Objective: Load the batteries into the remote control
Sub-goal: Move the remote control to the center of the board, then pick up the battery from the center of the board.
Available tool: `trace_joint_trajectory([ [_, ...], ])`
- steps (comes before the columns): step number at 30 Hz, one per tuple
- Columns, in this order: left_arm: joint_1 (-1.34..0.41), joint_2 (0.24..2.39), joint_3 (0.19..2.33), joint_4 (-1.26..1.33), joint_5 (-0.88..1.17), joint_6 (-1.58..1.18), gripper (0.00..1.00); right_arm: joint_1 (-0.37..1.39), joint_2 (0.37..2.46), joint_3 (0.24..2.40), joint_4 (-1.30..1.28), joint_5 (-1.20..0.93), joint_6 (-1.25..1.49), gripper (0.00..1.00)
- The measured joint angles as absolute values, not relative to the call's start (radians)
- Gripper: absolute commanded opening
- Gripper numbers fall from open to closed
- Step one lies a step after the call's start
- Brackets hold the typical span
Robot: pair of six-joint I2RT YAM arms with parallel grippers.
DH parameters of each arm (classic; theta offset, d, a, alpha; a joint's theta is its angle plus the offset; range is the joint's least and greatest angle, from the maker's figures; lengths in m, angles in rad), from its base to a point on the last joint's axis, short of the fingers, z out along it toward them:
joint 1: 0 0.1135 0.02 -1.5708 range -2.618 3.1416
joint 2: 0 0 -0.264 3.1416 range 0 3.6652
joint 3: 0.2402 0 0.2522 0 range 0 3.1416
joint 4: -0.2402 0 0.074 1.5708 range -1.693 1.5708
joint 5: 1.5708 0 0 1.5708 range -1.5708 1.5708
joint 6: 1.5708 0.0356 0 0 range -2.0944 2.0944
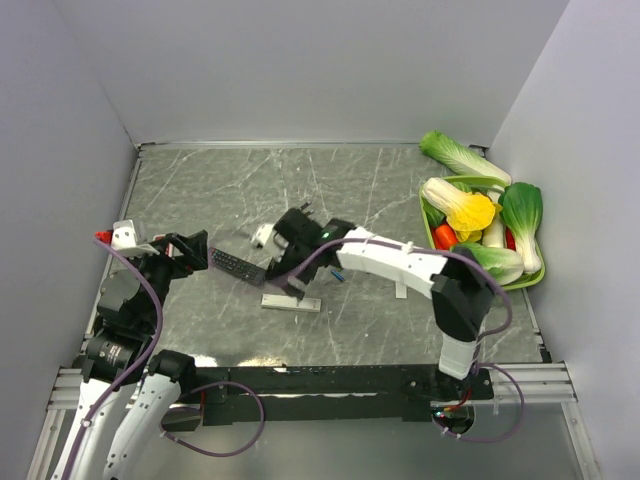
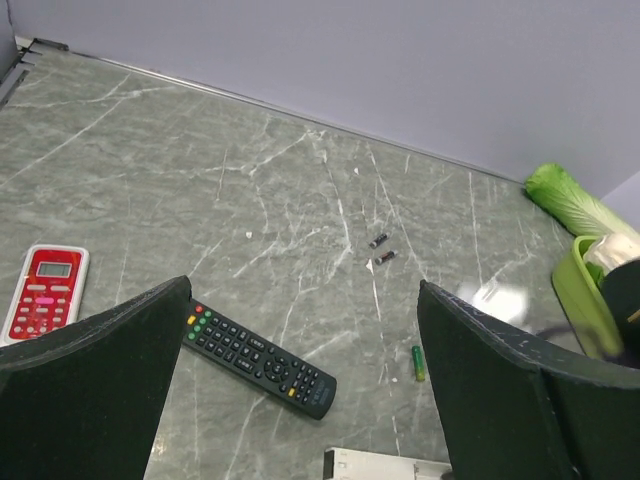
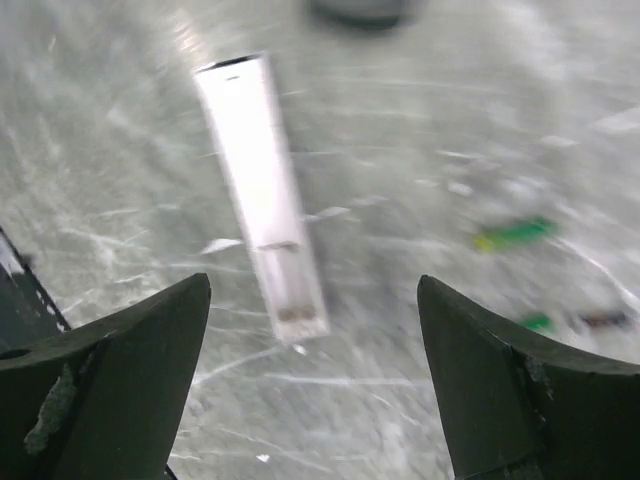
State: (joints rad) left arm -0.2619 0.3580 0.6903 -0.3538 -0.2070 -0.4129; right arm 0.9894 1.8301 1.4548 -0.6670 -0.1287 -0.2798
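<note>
My grey marbled table point(image 2: 250, 170) carries a black remote point(image 2: 258, 360), a red-and-white calculator point(image 2: 45, 290) to its left, a white remote point(image 3: 262, 190), a green battery point(image 2: 418, 362), two dark batteries point(image 2: 378, 240) farther back, a green tray point(image 2: 580, 300) and a leafy vegetable point(image 2: 570, 200) beside it.

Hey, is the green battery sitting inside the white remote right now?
No, the green battery lies loose on the table, clearly apart from the white remote.

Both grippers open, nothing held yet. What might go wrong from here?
1. The green battery and the dark batteries lie loose on the smooth table; a nudge may roll them away.
2. The right wrist view is blurred, so lining up on the white remote looks unreliable.
</note>
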Motion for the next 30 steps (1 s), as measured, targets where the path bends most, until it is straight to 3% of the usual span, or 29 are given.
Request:
trace_joint_trajectory([
  [10, -0.261, 0.359, 0.69, -0.364, -0.204, -0.408, 0.99, 0.71, 1.779, 1.491, -0.679, -0.094, 0.017, 1.0],
  [21, -0.261, 0.359, 0.69, -0.364, -0.198, -0.405, 0.99, 0.616, 1.843, 1.491, -0.726, -0.051, 0.168, 0.58],
  [30, -0.261, 0.358, 0.69, -0.364, -0.196, -0.405, 0.99, 0.606, 1.939, 1.491, -0.728, -0.056, 0.269, 0.42],
])
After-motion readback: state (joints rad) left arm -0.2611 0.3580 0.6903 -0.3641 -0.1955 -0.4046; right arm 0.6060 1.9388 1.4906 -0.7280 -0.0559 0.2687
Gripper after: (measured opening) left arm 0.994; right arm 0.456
